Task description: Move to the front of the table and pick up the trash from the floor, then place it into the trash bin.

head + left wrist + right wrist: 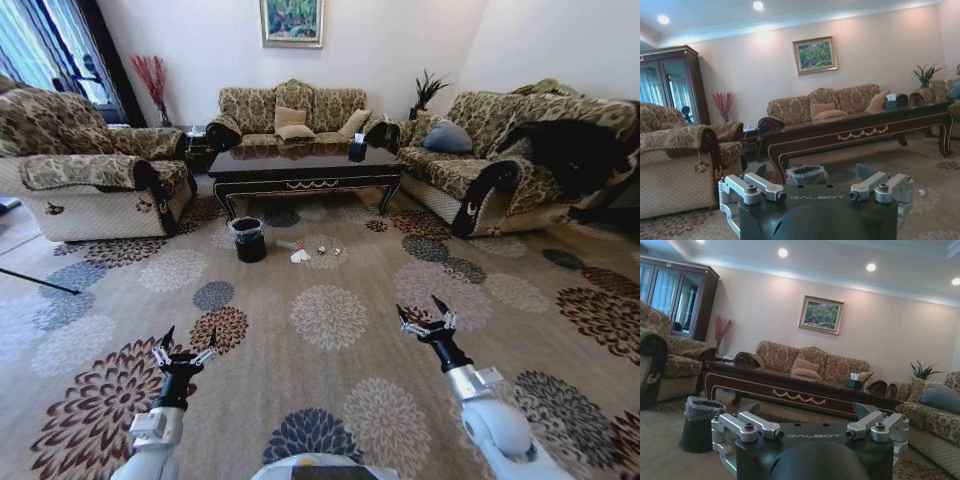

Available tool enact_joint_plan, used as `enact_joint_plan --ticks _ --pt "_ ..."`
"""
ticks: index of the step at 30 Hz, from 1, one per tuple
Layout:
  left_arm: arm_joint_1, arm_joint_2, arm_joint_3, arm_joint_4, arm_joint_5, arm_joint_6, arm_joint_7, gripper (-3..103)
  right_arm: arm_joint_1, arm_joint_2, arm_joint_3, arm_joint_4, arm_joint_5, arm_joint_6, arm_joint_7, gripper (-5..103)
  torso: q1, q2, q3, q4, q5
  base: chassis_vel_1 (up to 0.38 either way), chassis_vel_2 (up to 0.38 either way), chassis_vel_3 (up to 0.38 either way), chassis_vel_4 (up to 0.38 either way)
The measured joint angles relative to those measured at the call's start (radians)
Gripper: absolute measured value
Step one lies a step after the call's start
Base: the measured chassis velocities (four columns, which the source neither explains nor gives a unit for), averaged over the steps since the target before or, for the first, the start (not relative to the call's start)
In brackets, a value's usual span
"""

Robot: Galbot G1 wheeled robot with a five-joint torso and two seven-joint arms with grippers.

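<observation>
- Hovering at lower left, the left gripper (185, 348) had its fingers spread, nothing held.
- Trash bin (248, 240) sat mid-frame before the table (300, 163), the trash (300, 255) just right of it on the carpet (330, 320).
- Right gripper (425, 314), lower right, was spread too, empty.

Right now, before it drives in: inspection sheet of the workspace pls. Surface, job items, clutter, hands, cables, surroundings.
Surface: flower-patterned carpet, open between robot and table.
Job's things: trash on the carpet in front of the table, white crumpled paper plus small bits beside it; trash bin standing to its left, bag over the rim.
Clutter: dark tissue box on the table.
Hands: left hand and right hand both open, empty, held low ahead of the robot, far from the trash.
Cables: nothing seen.
Surroundings: sofas on three sides, framed picture on the wall.
</observation>
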Motion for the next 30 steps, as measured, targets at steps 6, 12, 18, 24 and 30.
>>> enact_joint_plan --ticks 6,12,18,24,30 --pt "0.032 0.028 -0.009 -0.030 -0.019 0.000 0.009 100 0.002 -0.011 0.021 -0.029 -0.010 0.007 -0.001 100 -0.007 -0.024 -0.017 0.0000 0.0000 0.000 0.000 0.000 0.000" --pt "0.033 0.070 -0.026 -0.034 -0.034 -0.003 0.011 100 0.005 0.018 0.031 -0.039 -0.003 0.008 0.005 100 -0.015 -0.047 -0.032 0.0000 -0.0001 0.000 0.000 0.000 0.000" --pt "0.022 0.073 -0.027 -0.064 -0.055 0.012 0.011 100 0.002 0.047 0.034 -0.039 0.004 0.008 0.016 100 -0.023 -0.070 -0.048 0.0000 -0.0001 0.000 0.000 0.000 0.000" --pt "0.020 0.066 -0.029 -0.085 -0.071 0.016 0.011 100 0.000 0.057 0.046 -0.032 0.022 0.024 0.018 100 -0.028 -0.090 -0.062 0.0000 -0.0002 0.000 0.000 0.000 0.000" --pt "0.033 0.087 -0.050 -0.151 -0.096 0.026 0.012 100 0.006 0.035 0.074 -0.039 0.015 0.038 0.007 100 -0.036 -0.117 -0.081 0.0000 0.0001 0.000 0.000 0.000 0.000"
